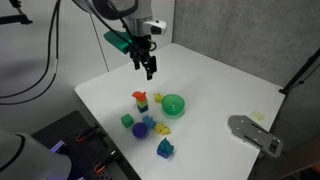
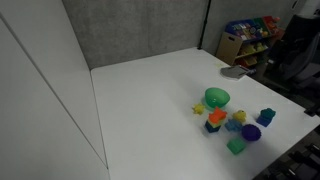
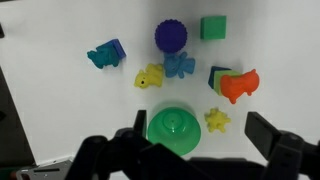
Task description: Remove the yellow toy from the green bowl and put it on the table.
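Observation:
The green bowl (image 1: 174, 104) (image 2: 217, 97) (image 3: 176, 127) stands on the white table (image 1: 220, 80) (image 2: 150, 110) (image 3: 60, 110). I see nothing inside it. A small pale-yellow toy (image 3: 216, 120) (image 1: 157, 98) (image 2: 198, 108), star-like, lies on the table right beside the bowl. My gripper (image 1: 147, 65) (image 3: 200, 130) hangs open and empty well above the table. In the wrist view its fingers frame the bowl and the yellow toy.
Near the bowl lie a red-topped stacked toy (image 3: 236, 84) (image 1: 140, 99), another yellow toy (image 3: 150, 76), a purple ball (image 3: 171, 36), a green cube (image 3: 213, 27) and blue toys (image 3: 106, 54). A grey device (image 1: 253, 133) lies at a table corner.

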`<state>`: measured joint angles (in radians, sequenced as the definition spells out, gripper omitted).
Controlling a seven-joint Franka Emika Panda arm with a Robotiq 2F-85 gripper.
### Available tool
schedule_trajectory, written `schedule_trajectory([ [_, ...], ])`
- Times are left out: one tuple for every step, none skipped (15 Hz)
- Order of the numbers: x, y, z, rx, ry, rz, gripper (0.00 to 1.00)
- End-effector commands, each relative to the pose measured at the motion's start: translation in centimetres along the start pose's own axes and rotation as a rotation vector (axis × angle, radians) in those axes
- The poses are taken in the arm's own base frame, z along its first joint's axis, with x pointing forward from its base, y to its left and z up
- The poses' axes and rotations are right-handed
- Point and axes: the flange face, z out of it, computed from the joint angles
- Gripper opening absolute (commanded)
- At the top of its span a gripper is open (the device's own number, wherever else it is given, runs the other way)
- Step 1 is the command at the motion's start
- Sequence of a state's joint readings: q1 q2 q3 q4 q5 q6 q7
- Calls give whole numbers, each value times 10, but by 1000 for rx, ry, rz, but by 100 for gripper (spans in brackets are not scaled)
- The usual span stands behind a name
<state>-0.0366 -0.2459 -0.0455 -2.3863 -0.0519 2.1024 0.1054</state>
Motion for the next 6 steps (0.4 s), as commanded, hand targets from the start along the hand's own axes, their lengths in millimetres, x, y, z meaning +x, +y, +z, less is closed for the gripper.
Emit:
schedule_trajectory([
  [-23, -1, -34, 13, 12, -50, 100],
  [-26, -2, -40, 11, 15, -56, 100],
  [-29, -2, -44, 5, 27, -66, 100],
  [-19, -2, -35, 1, 19, -34, 100],
  [-20, -2, -40, 2, 27, -37, 100],
  [-20, -2, -40, 1, 27, -37, 100],
])
